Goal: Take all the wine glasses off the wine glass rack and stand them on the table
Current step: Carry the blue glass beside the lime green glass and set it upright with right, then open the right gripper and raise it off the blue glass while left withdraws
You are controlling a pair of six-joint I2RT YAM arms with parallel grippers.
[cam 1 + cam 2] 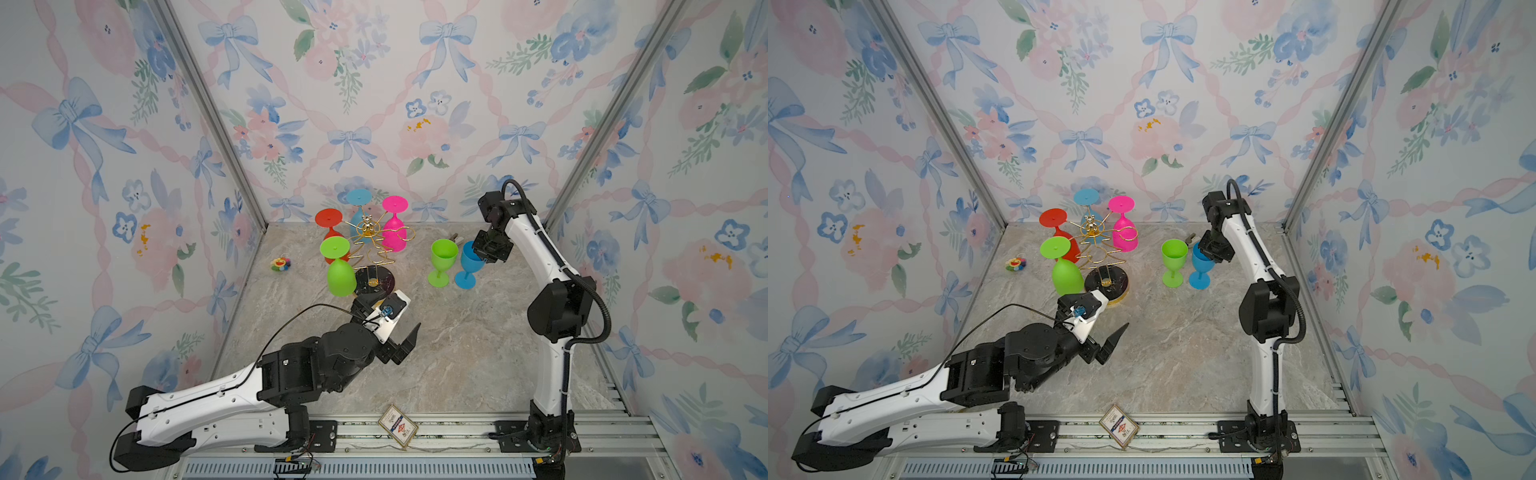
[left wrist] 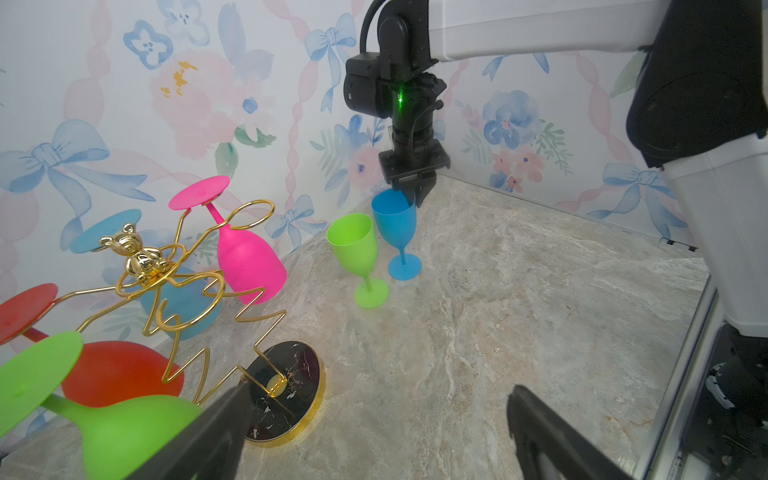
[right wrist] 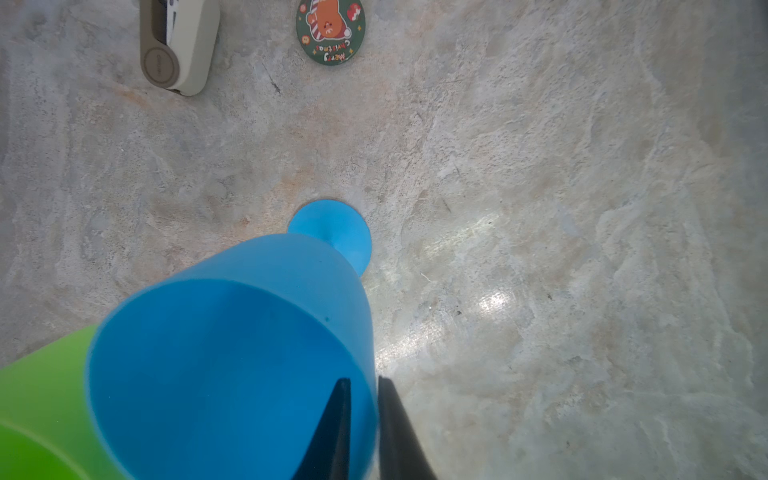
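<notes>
Left gripper point(image 2: 380, 392): spread wide, empty, near wine glass rack point(image 1: 367, 232) base | right gripper point(image 3: 362, 380): straddles blue wine glass point(image 1: 469, 261) rim, clamping undeterminable | glass: upright on table point(image 1: 457, 353), beside green wine glass point(image 1: 444, 253), apart from rack.

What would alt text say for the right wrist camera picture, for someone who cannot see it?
Seen from above, a blue wine glass stands upright on a marble-patterned table, its rim straddled by the right gripper, one black finger inside and one outside. A green wine glass sits beside it; a round Christmas badge and a beige gadget lie farther off.
</notes>
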